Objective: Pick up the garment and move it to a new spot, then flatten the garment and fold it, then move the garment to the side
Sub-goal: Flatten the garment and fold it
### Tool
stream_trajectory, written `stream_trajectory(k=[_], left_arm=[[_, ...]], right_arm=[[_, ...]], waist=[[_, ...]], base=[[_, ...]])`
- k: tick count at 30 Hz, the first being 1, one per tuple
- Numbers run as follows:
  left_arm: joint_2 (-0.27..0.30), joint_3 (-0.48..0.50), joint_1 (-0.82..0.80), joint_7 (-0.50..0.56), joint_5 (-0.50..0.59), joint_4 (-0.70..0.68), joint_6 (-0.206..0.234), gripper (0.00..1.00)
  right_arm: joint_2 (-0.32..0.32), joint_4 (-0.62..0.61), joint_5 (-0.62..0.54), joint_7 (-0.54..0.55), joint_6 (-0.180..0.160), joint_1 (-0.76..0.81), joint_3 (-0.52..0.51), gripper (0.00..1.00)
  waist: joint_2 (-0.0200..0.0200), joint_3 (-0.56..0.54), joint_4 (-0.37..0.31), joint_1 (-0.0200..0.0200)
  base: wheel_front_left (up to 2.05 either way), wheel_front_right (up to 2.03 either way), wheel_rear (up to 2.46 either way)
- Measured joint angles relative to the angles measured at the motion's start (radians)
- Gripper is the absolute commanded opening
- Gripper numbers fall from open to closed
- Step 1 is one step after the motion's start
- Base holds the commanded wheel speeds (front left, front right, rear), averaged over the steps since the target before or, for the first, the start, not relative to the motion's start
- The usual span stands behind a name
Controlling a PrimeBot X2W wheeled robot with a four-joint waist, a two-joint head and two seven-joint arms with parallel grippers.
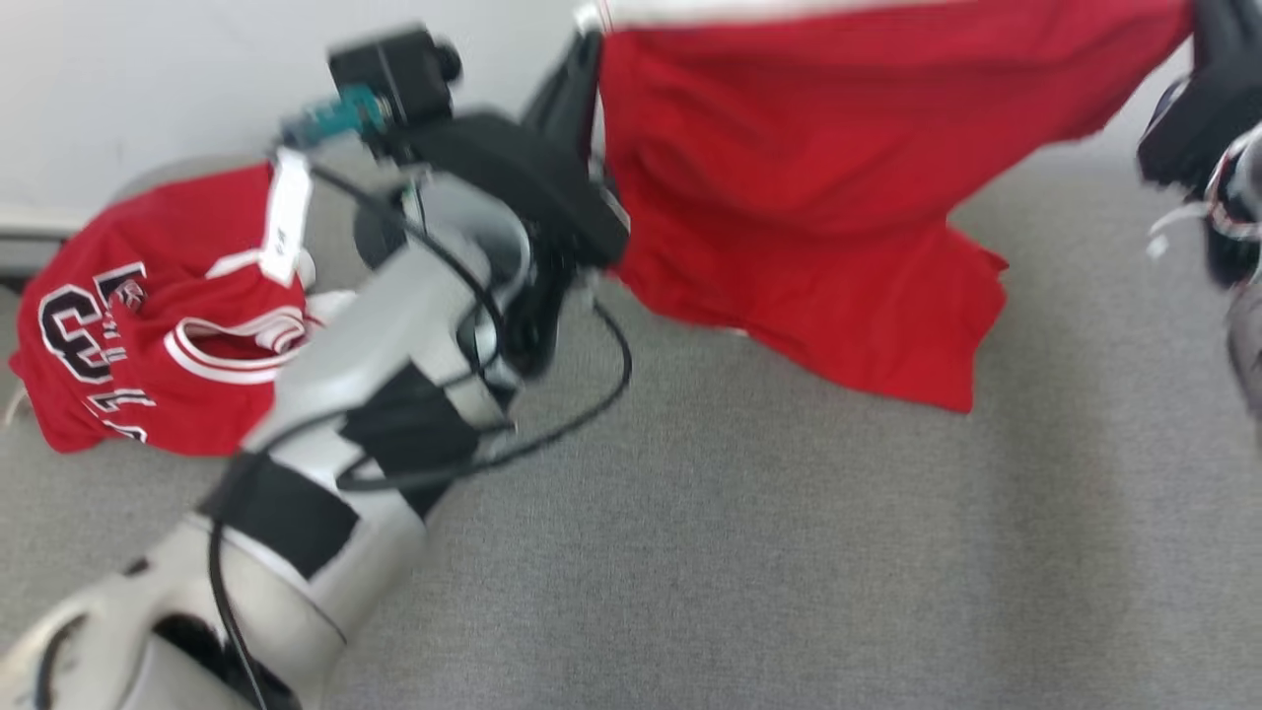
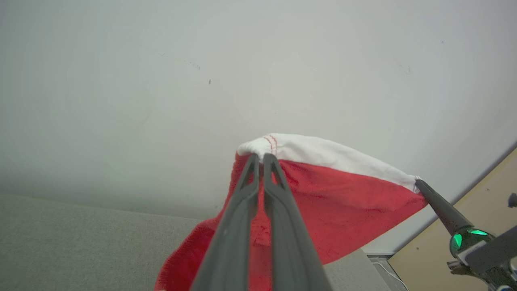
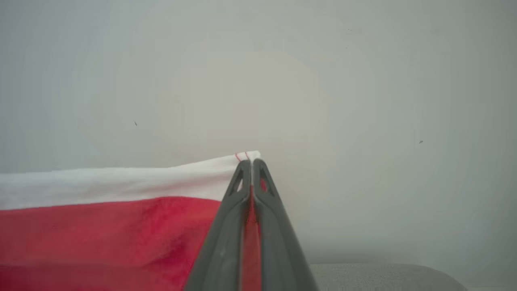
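Hold the red shorts (image 1: 789, 197) taut in the air above the grey table (image 1: 789, 552), toward its far edge, with the left gripper (image 2: 260, 155) and right gripper (image 3: 251, 161) each clamped on a corner of the white waistband (image 2: 331, 155). Level both ends, then lower hems first onto bare table, well clear of the jersey (image 1: 148, 325) near the left edge.

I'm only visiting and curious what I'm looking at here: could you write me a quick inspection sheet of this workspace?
Surface: grey fabric surface.
Job's things: red garment with a white band, held up between both claws.
Clutter: red numbered jersey lying crumpled at the left.
Grippers: left claw and right claw each shut on the white band.
Cables: black cable hanging in a loose loop.
Surroundings: pale wall; tan board.
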Motion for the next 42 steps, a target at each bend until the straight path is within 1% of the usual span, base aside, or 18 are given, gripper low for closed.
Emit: stream_trajectory(k=[2,4,10,13,15,16,19,22,23,25,27,29,31,33,35,37,39,42], left_arm=[[0.002,-0.013,0.055,0.000,0.006,0.001,-0.010,0.00],[0.019,-0.032,0.118,0.001,0.010,-0.006,-0.023,0.00],[0.115,-0.095,0.313,0.041,0.007,-0.110,-0.051,0.00],[0.150,-0.102,0.381,0.055,-0.013,-0.173,-0.038,0.00],[0.171,-0.100,0.393,0.060,-0.021,-0.215,-0.024,0.00],[0.171,-0.100,0.393,0.060,-0.021,-0.215,-0.024,0.00],[0.188,-0.089,0.392,0.071,-0.028,-0.246,-0.003,0.00],[0.189,-0.061,0.376,0.080,-0.038,-0.203,0.027,0.00],[0.190,-0.057,0.354,0.079,-0.035,-0.172,0.036,0.00],[0.193,-0.033,0.278,0.063,-0.012,-0.115,0.045,0.00],[0.189,0.018,0.170,0.033,0.004,-0.090,0.046,0.00],[0.165,0.072,0.053,0.010,0.026,-0.104,0.046,0.00],[0.134,0.098,-0.034,-0.001,0.056,-0.156,0.045,0.00],[0.115,0.113,-0.065,-0.001,0.065,-0.188,0.044,0.00],[0.119,0.101,-0.041,-0.001,0.088,-0.198,0.044,0.00],[0.148,0.066,0.028,-0.001,0.123,-0.201,0.044,0.00],[0.173,0.052,0.130,-0.001,0.123,-0.198,0.045,0.00],[0.205,0.030,0.251,0.000,0.130,-0.201,0.045,0.00]], right_arm=[[0.010,-0.018,0.022,-0.012,0.002,0.063,-0.010,0.00],[0.025,-0.044,0.038,-0.019,0.006,0.139,-0.013,0.00],[0.049,-0.144,0.092,0.042,0.018,0.428,-0.010,0.00],[0.050,-0.222,0.107,0.061,0.018,0.553,-0.012,0.00],[0.050,-0.271,0.122,0.072,0.018,0.597,-0.015,0.00],[0.050,-0.271,0.122,0.072,0.018,0.597,-0.015,0.00],[0.060,-0.322,0.126,0.109,0.018,0.606,-0.007,0.00],[0.105,-0.308,0.137,0.150,0.017,0.538,0.006,0.00],[0.123,-0.292,0.139,0.159,0.009,0.482,0.008,0.00],[0.146,-0.279,0.139,0.156,-0.019,0.329,-0.006,0.00],[0.149,-0.296,0.140,0.112,-0.053,0.155,-0.052,0.00],[0.132,-0.355,0.157,0.063,-0.062,0.036,-0.098,0.00],[0.084,-0.404,0.156,0.027,-0.054,-0.004,-0.113,0.00],[0.045,-0.429,0.145,0.016,-0.044,0.018,-0.105,0.00],[0.026,-0.436,0.130,0.022,-0.025,0.084,-0.070,0.00],[0.025,-0.439,0.103,0.051,0.003,0.171,-0.014,0.00],[0.027,-0.437,0.104,0.061,0.009,0.264,0.000,0.00],[0.018,-0.445,0.124,0.065,0.012,0.363,-0.002,0.00]], waist=[[0.0000,-0.028,-0.003,-0.0001],[0.0000,-0.057,-0.008,0.0000],[0.0000,-0.138,-0.031,-0.0001],[0.0000,-0.166,-0.049,-0.0002],[0.0000,-0.174,-0.063,-0.0003],[0.0000,-0.174,-0.063,-0.0003],[-0.0001,-0.168,-0.079,-0.0001],[0.0000,-0.142,-0.090,0.0001],[0.0002,-0.129,-0.094,0.0001],[0.0003,-0.104,-0.103,0.0004],[0.0002,-0.082,-0.115,0.0006],[0.0001,-0.061,-0.129,0.0004],[0.0000,-0.038,-0.140,0.0001],[0.0001,-0.015,-0.147,0.0002],[0.0001,0.006,-0.149,0.0002],[0.0002,0.026,-0.149,0.0004],[0.0003,0.046,-0.147,0.0004],[0.0003,0.072,-0.140,0.0004]], base=[[0.00,0.00,0.00],[0.00,0.00,0.00],[0.00,0.00,0.00],[0.00,0.00,0.00],[0.00,0.00,0.00],[0.00,0.00,0.00],[0.00,0.00,0.00],[0.00,0.00,0.00],[0.00,0.00,0.00],[0.00,0.00,0.00],[0.00,0.00,0.00],[0.00,0.00,0.00],[0.00,0.00,0.00],[0.00,0.00,0.00],[0.00,0.00,0.00],[0.00,0.00,0.00],[0.00,0.00,0.00],[0.00,0.00,0.00]])
